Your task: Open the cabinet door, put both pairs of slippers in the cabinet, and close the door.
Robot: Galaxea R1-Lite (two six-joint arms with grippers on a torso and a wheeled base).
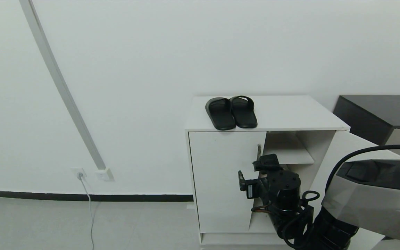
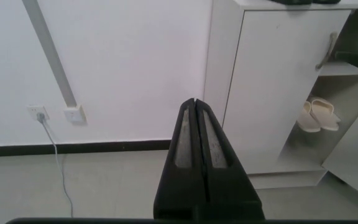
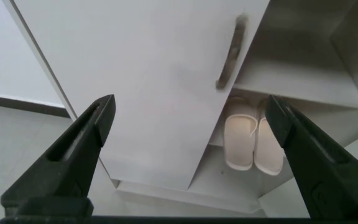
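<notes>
A pair of black slippers [image 1: 231, 113] lies side by side on top of the white cabinet [image 1: 290, 111]. Its left door [image 1: 224, 180] is closed and its right door [image 1: 342, 152] stands swung open. A pair of white slippers [image 3: 253, 140] sits on the bottom shelf inside, seen too as white slippers [image 2: 319, 115] from the left wrist. My right gripper [image 3: 190, 102] is open, close in front of the closed door's handle [image 3: 229, 56], with nothing between its fingers. My left gripper [image 2: 194, 137] is shut and empty, held back from the cabinet above the floor.
A dark table [image 1: 377, 111] stands right of the cabinet. A wall socket [image 1: 78, 172] with a hanging cable and a slanted conduit [image 1: 61, 83] are on the wall to the left. Open floor [image 1: 82, 222] lies left of the cabinet.
</notes>
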